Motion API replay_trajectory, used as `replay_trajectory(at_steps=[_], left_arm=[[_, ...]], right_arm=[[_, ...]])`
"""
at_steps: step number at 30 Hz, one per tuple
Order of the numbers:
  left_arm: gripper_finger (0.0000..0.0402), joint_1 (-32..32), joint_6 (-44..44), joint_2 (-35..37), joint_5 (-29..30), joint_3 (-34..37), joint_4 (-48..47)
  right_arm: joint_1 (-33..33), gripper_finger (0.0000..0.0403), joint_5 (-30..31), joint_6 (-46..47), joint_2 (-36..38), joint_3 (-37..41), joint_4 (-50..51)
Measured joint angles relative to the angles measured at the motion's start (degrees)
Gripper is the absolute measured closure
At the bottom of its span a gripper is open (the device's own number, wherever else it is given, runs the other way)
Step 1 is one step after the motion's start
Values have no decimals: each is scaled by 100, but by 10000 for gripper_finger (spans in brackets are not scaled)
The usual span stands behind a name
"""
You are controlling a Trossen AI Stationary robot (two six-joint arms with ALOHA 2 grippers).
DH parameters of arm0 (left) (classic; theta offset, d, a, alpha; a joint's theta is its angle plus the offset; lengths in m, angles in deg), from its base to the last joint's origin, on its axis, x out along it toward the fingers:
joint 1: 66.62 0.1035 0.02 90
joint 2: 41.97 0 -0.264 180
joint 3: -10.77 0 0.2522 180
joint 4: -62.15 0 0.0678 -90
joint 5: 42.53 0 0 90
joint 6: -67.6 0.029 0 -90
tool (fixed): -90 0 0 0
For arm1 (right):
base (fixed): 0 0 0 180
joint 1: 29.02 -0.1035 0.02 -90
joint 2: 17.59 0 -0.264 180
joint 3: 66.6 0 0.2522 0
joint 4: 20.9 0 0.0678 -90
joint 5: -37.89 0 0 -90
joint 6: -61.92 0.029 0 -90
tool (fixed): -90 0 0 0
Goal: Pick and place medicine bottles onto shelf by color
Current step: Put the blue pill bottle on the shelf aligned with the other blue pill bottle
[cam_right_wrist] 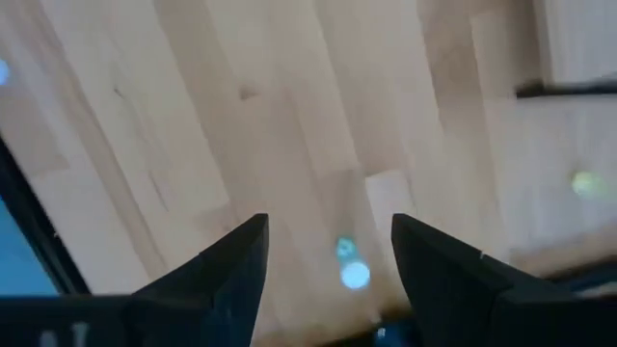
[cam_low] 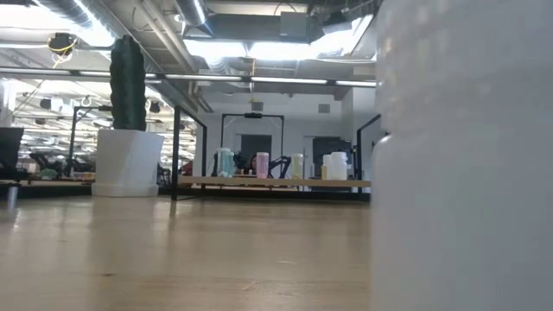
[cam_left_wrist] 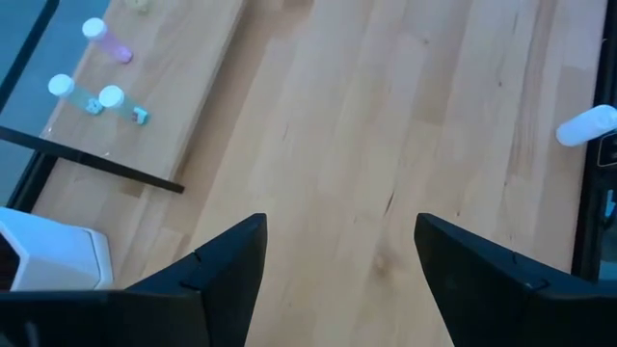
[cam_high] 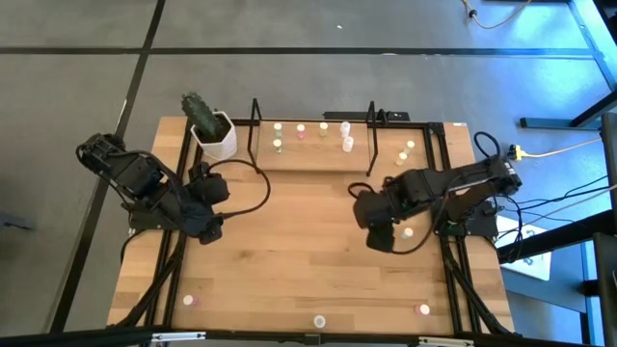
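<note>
Two dark arms show in the high view: the left gripper (cam_high: 205,229) sits folded over the table's left side, below the white cactus pot (cam_high: 216,140), and the right gripper (cam_high: 382,236) reaches in from the right edge, hovering beside a bottle (cam_high: 408,232) on the wood. Several medicine bottles (cam_high: 347,144) stand on the shelf (cam_high: 313,154) at the far edge, two more lie just right of it, and three sit near the front edge. At table height, the pot (cam_low: 128,162) with its cactus stands left, the shelf (cam_low: 259,180) holds a row of bottles, and one white bottle (cam_low: 462,173) close to the lens blocks the right side. Left wrist view: the fingers (cam_left_wrist: 227,260) stand wide apart over bare wood, holding nothing. Right wrist view: the fingers (cam_right_wrist: 236,260) are parted and empty, a pale bottle top (cam_right_wrist: 354,276) blurred between them.
</note>
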Motion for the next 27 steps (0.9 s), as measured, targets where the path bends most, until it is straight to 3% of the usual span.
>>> replay_trajectory(at_steps=[5, 10, 19, 27], left_arm=[[144, 0, -9, 0, 30, -1, 19], [144, 2, -13, -1, 126, 0, 26], [144, 2, -43, 0, 323, 0, 28], [144, 2, -55, 0, 415, 0, 126]], right_arm=[[-209, 180, -84, 503, 433, 428, -242], [-332, 180, -489, 1532, 1135, 1498, -453], [-141, 180, -667, 4160, 1749, 2957, -809], [46, 180, -1090, 4181, 1731, 3906, -1140]])
